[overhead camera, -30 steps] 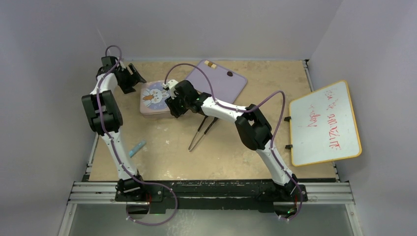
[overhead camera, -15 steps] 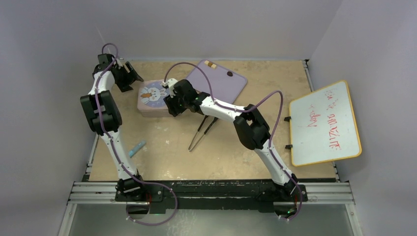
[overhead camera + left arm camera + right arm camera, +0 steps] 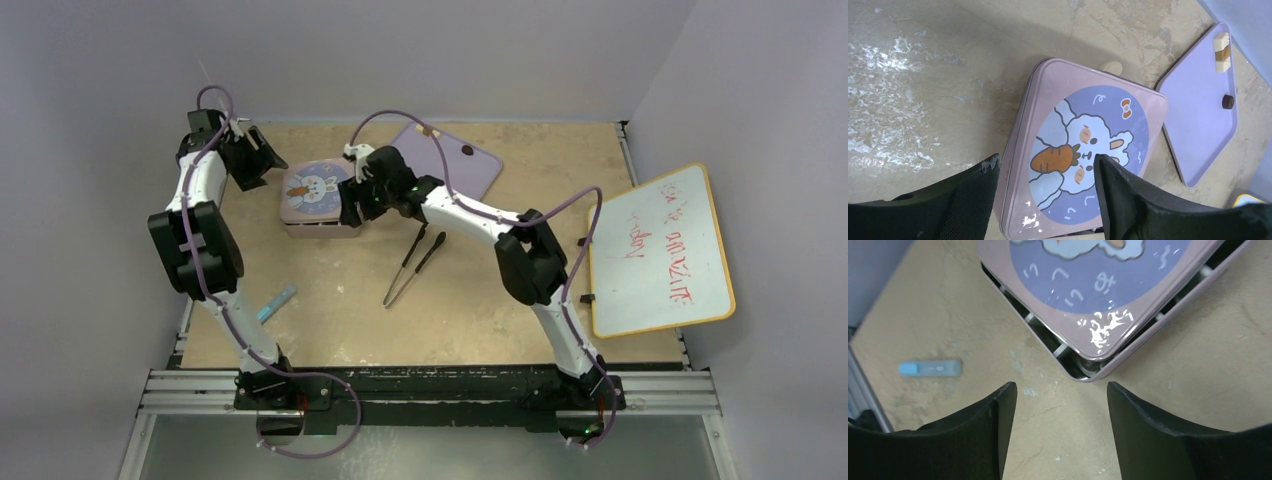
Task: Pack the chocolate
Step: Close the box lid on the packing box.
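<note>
A pink tin (image 3: 318, 225) lies under a bunny lid (image 3: 315, 190) that sits askew on it; the open box corner with dividers shows in the right wrist view (image 3: 1087, 369). A few chocolate pieces lie on the purple tray (image 3: 455, 175): cream and brown ones (image 3: 1221, 47) and a dark round one (image 3: 1228, 101). A cream piece (image 3: 1111, 66) lies on the table behind the tin. My left gripper (image 3: 1045, 172) is open and empty just left of the tin. My right gripper (image 3: 1060, 390) is open and empty just off the tin's corner.
Black tweezers (image 3: 413, 265) lie on the table in front of the tin. A small blue object (image 3: 276, 301) lies near the left edge, also in the right wrist view (image 3: 930, 368). A whiteboard (image 3: 660, 250) lies at the right.
My left gripper has risen at the far left, off the tin. My right arm has lifted and swung back a little at the tin's right side. The lid now sits askew.
</note>
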